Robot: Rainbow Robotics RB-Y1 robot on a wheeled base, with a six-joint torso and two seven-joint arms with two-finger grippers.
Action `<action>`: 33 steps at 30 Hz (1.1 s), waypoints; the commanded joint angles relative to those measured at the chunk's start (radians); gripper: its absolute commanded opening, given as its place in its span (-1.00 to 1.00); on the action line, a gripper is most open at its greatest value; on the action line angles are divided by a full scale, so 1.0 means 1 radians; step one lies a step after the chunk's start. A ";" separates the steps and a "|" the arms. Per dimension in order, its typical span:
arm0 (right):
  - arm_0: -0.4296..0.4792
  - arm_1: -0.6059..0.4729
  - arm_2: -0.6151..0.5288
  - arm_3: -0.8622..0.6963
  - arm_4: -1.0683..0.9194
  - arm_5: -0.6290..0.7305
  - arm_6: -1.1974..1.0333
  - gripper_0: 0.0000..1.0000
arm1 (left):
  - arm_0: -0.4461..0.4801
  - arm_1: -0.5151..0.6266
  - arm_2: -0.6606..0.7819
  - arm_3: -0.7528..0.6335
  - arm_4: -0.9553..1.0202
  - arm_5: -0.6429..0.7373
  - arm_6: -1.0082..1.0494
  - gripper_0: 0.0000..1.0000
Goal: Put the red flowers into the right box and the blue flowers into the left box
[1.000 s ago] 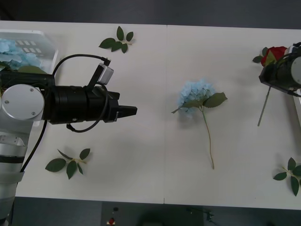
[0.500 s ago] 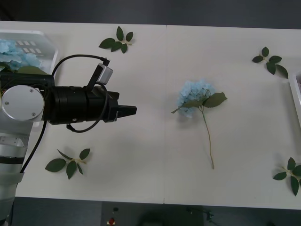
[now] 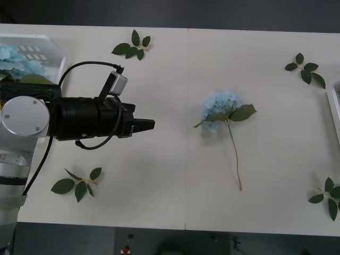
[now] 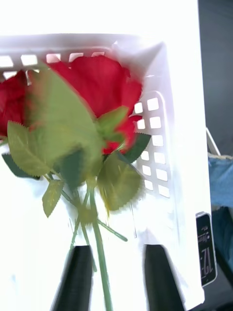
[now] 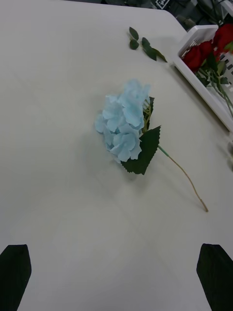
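Blue flowers are the matter now: one blue flower [image 3: 221, 109] lies alone near the middle of the worktop [image 3: 159, 175], with its pale head toward the far side and its thin stem running back toward the robot, a little slanted toward the robot's right. The left gripper [image 3: 144, 125] hovers over the worktop on the left, and its black fingers [image 3: 142, 125] point sideways at the flower; the bloom lies straight ahead of them, well apart, with bare worktop between. In the left wrist view the two fingers [image 5: 14, 274] stand wide apart at the corners, holding nothing, and the flower [image 5: 125, 127] is ahead and centred between them. The left arm is clearly the nearer one, so the coming move is probably a reach across to the bloom or the upper stem; because the stem lies crosswise to the reach, the fingers could close over it without much turning. The left box [image 3: 53, 45] at the far left corner already holds other blue flowers [image 3: 18, 59]. In its wrist view the right gripper [image 4: 114, 277] hangs over the right box [image 4: 165, 146], a rose [image 4: 99, 92] below it; the green stem passes between the spread fingers and it cannot be told if they touch it. Loose leaf sprigs [image 3: 133, 45] lie scattered around.
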 commanded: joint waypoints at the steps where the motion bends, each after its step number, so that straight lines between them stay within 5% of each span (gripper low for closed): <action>1: -0.023 -0.024 -0.005 0.036 -0.068 -0.018 0.138 1.00 | 0.024 0.014 0.021 -0.017 0.042 -0.013 -0.052 1.00; 11: 0.003 0.021 -0.005 -0.083 -0.290 -0.036 0.178 1.00 | 0.024 0.014 0.025 -0.017 0.156 -0.048 -0.165 1.00; 19: 0.025 0.127 -0.005 -0.251 -0.388 -0.072 -0.060 1.00 | 0.024 0.045 -0.033 -0.017 0.241 -0.151 -0.343 1.00; 26: 0.077 0.173 -0.003 -0.536 -0.109 -0.114 -0.465 1.00 | 0.024 0.059 -0.099 -0.017 0.292 -0.244 -0.491 1.00; 33: 0.083 0.351 -0.003 -0.674 0.284 -0.019 -0.632 1.00 | 0.037 0.060 -0.119 -0.017 0.330 -0.260 -0.546 1.00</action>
